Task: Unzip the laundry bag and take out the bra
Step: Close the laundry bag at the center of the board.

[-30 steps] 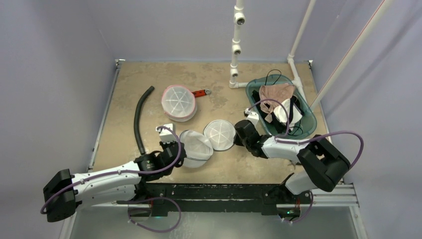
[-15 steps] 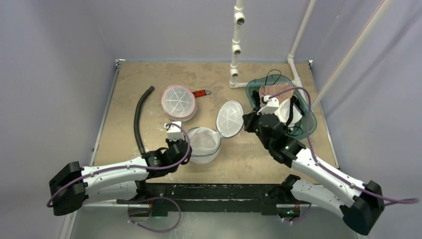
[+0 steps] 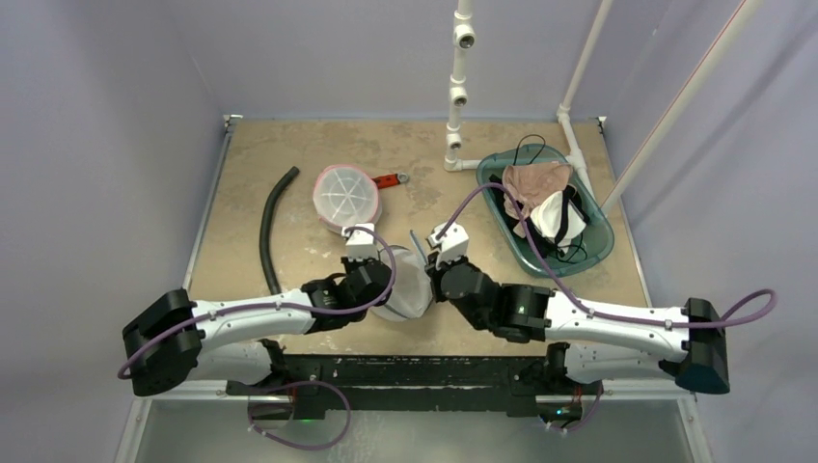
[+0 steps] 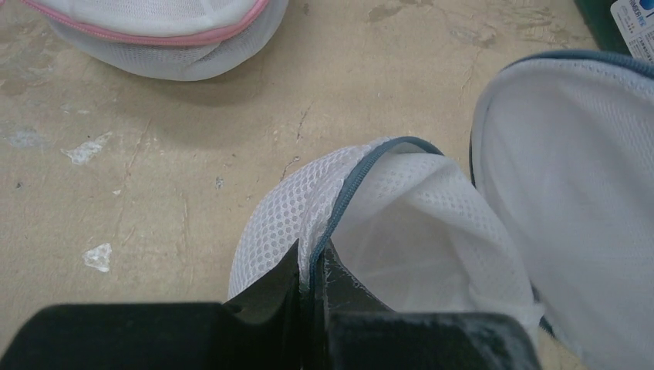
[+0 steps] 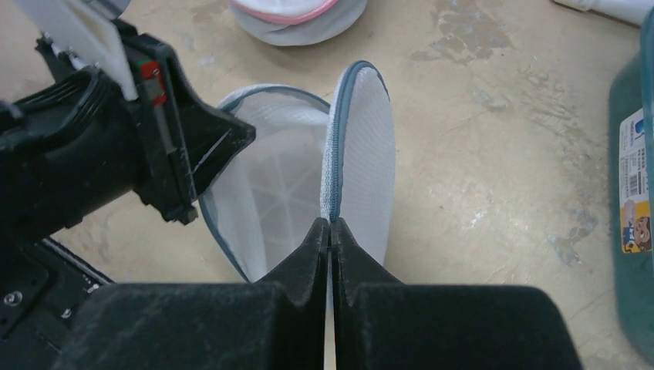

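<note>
The laundry bag [image 3: 407, 294], white mesh with a grey-blue zip, sits near the front middle of the table [image 3: 289, 154], unzipped, its round lid [image 5: 364, 154] swung up on edge beside the open body [image 4: 401, 223]. The left gripper [image 4: 312, 266] has its fingers pressed together on the body's zip rim; the right gripper [image 5: 330, 227] has its fingers clamped on the lid's zip edge, so the two face each other across the bag. Bras [image 3: 545, 198], beige and white, lie heaped in the green tub [image 3: 593, 241] at the right. A pink-trimmed mesh bag [image 3: 344, 198] and a black hose [image 3: 267, 227] lie farther back on the left
</note>
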You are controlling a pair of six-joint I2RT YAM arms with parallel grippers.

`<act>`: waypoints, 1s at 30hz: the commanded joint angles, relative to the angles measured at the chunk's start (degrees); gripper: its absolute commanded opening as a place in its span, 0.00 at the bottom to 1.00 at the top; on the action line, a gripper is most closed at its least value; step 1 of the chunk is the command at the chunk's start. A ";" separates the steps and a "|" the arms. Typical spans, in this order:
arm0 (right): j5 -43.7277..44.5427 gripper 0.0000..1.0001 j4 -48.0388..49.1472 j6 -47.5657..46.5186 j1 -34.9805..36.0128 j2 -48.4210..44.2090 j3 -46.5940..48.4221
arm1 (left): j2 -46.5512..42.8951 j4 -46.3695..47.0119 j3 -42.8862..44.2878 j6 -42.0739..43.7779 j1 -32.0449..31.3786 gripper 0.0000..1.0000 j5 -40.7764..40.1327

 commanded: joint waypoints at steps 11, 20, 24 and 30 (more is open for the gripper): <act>2.49 0.00 8.87 -5.08 5.96 7.10 1.34 | -12.52 -9.84 0.23 -5.09 -0.14 0.55 1.20; -5.65 0.00 18.61 -7.01 7.85 10.57 -1.54 | -27.92 -15.97 -2.06 -9.55 -0.12 0.64 2.04; -4.45 0.00 19.56 -8.36 10.54 13.11 -0.94 | -28.42 -13.63 -1.83 -8.83 -0.10 0.69 5.69; -2.31 0.00 20.54 -8.36 11.42 13.95 -2.20 | -24.04 -14.39 1.61 -11.23 -0.02 0.69 10.64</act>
